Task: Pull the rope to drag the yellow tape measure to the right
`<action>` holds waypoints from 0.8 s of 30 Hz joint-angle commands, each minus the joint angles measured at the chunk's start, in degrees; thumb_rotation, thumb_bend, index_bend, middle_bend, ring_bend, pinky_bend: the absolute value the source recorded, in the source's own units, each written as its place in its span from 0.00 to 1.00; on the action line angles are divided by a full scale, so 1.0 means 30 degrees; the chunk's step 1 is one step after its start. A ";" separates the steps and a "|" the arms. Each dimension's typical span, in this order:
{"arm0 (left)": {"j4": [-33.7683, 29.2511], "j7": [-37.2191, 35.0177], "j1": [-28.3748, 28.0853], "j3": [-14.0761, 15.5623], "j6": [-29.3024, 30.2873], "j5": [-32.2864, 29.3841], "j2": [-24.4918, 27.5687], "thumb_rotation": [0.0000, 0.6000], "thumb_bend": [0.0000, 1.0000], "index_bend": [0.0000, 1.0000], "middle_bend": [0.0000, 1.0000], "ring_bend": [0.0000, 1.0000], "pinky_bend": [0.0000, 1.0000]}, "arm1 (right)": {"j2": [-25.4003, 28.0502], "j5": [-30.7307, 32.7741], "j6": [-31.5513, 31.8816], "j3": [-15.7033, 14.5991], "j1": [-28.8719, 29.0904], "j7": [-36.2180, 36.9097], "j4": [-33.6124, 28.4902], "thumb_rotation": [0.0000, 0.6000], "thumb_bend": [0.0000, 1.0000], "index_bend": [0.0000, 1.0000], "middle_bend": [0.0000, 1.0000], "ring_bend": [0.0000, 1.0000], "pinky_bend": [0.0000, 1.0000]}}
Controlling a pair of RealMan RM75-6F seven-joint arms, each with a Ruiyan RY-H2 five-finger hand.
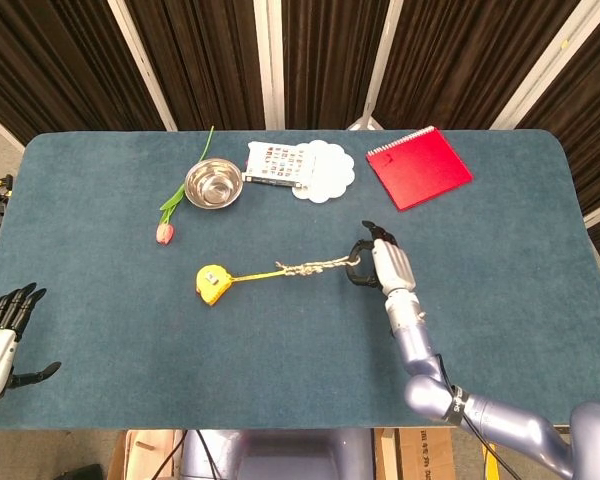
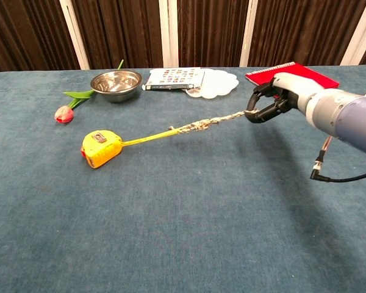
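Note:
The yellow tape measure (image 1: 210, 282) (image 2: 102, 148) lies left of the table's middle, its yellow blade drawn out to the right. A knotted rope (image 1: 315, 266) (image 2: 208, 122) runs taut from the blade's end up to my right hand (image 1: 385, 264) (image 2: 282, 96), which grips the rope's end above the table. My left hand (image 1: 2, 325) hovers over the table's front left part, fingers spread, holding nothing.
At the back stand a steel bowl (image 1: 213, 184) (image 2: 116, 83), a pink tulip (image 1: 165, 231) (image 2: 64, 113), a booklet on a white doily (image 1: 322, 170) (image 2: 215, 82), and a red notebook (image 1: 418, 167) (image 2: 293, 79) just behind my right hand.

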 commanded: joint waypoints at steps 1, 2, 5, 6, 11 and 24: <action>0.0023 0.0005 0.0007 0.0011 0.0049 0.0071 -0.0016 1.00 0.00 0.00 0.00 0.00 0.00 | 0.0562 -0.1102 0.0720 -0.0592 -0.0064 -0.0684 -0.0195 1.00 0.45 0.62 0.11 0.00 0.00; 0.0038 0.0008 0.0014 0.0018 0.0083 0.0112 -0.0021 1.00 0.00 0.00 0.00 0.00 0.00 | 0.0781 -0.1784 0.0984 -0.0925 -0.0082 -0.0970 -0.0118 1.00 0.45 0.62 0.11 0.00 0.00; 0.0047 0.0009 0.0025 0.0035 0.0127 0.0178 -0.0027 1.00 0.00 0.00 0.00 0.00 0.00 | 0.1280 -0.3664 0.1581 -0.1795 -0.0155 -0.1488 0.0288 1.00 0.45 0.62 0.11 0.00 0.00; 0.0049 0.0012 0.0026 0.0039 0.0133 0.0189 -0.0030 1.00 0.00 0.00 0.00 0.00 0.00 | 0.1423 -0.4110 0.1710 -0.2002 -0.0199 -0.1547 0.0389 1.00 0.45 0.62 0.11 0.00 0.00; 0.0065 0.0063 0.0029 0.0051 0.0211 0.0308 -0.0060 1.00 0.00 0.00 0.00 0.00 0.00 | 0.2227 -0.5938 0.2370 -0.2728 -0.0498 -0.1524 0.0845 1.00 0.45 0.62 0.11 0.00 0.00; -0.0086 0.0166 0.0054 0.0102 0.0322 0.0483 -0.0058 1.00 0.00 0.00 0.00 0.00 0.00 | 0.4107 -0.5887 0.2903 -0.2422 -0.1432 -0.0606 0.1204 1.00 0.45 0.62 0.11 0.00 0.00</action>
